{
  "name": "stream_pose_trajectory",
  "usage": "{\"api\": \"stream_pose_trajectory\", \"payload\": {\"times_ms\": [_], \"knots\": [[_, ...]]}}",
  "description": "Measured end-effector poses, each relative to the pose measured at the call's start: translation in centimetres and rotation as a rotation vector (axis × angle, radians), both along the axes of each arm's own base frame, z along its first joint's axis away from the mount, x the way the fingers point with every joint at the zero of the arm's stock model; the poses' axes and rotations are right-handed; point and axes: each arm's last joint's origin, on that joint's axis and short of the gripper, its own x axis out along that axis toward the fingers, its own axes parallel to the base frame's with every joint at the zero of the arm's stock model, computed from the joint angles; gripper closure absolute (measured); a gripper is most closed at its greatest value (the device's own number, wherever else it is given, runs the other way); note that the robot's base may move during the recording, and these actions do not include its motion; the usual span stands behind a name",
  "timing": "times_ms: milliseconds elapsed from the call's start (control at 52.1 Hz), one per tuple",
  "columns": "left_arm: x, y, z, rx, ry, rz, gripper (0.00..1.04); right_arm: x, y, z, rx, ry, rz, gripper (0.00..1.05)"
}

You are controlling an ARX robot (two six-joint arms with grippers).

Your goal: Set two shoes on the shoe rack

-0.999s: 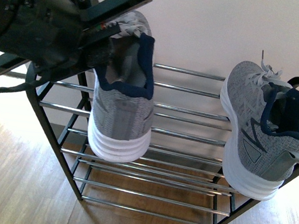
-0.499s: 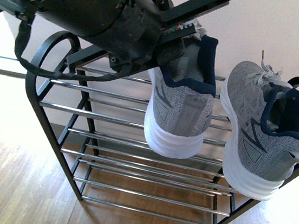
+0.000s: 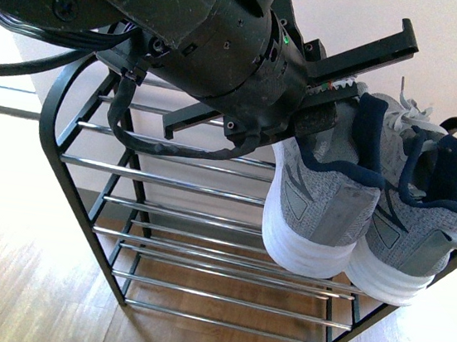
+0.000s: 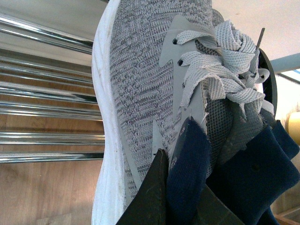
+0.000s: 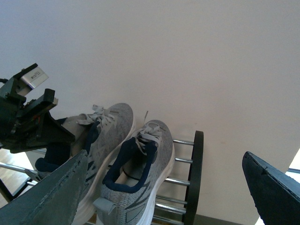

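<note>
A grey knit shoe [image 3: 324, 204] with a white sole hangs heel-down over the shoe rack [image 3: 58, 121], toe toward the wall. My left gripper [image 3: 329, 108] is shut on its navy collar. In the left wrist view both dark fingers [image 4: 152, 194] pinch that collar below the laces of the shoe [image 4: 140, 89]. The second shoe [image 3: 427, 216] rests on the top chrome bars at the rack's right end, touching the held one. My right gripper [image 5: 165, 154] stands open, well back from both shoes [image 5: 152, 145] and the rack's black side frame [image 5: 194, 178].
A pale wall [image 3: 444, 47] rises right behind the rack. Wood floor [image 3: 15, 278] lies below and in front. The lower tiers of chrome bars [image 3: 222, 291] hold nothing. My left arm's bulk [image 3: 187, 32] covers part of the top tier's back bars.
My left arm has carried the held shoe rightward along the top of the rack, from its left side to right beside the resting shoe. The resting shoe has not moved.
</note>
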Motion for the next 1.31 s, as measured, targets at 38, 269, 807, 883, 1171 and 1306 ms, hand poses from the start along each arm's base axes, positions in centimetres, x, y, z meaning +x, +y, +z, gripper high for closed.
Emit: {"api": "stream_pose_trajectory", "payload": {"times_ms": [38, 269, 807, 883, 1171, 1306], "knots": [[0.0, 0.0, 0.0, 0.001, 0.0, -0.002, 1.03, 0.0, 0.0, 0.0, 0.0, 0.0, 0.0, 0.09], [0.5, 0.0, -0.2, -0.003, -0.005, -0.013, 1.03, 0.0, 0.0, 0.0, 0.0, 0.0, 0.0, 0.09], [2.2, 0.4, -2.2, 0.017, 0.021, -0.022, 1.03, 0.0, 0.0, 0.0, 0.0, 0.0, 0.0, 0.09], [2.3, 0.3, -2.2, 0.014, 0.021, -0.024, 1.03, 0.0, 0.0, 0.0, 0.0, 0.0, 0.0, 0.09], [2.8, 0.3, -2.3, 0.021, 0.015, -0.008, 1.02, 0.0, 0.0, 0.0, 0.0, 0.0, 0.0, 0.09], [3.0, 0.4, -2.2, 0.014, 0.015, 0.002, 0.78, 0.0, 0.0, 0.0, 0.0, 0.0, 0.0, 0.09]]}}
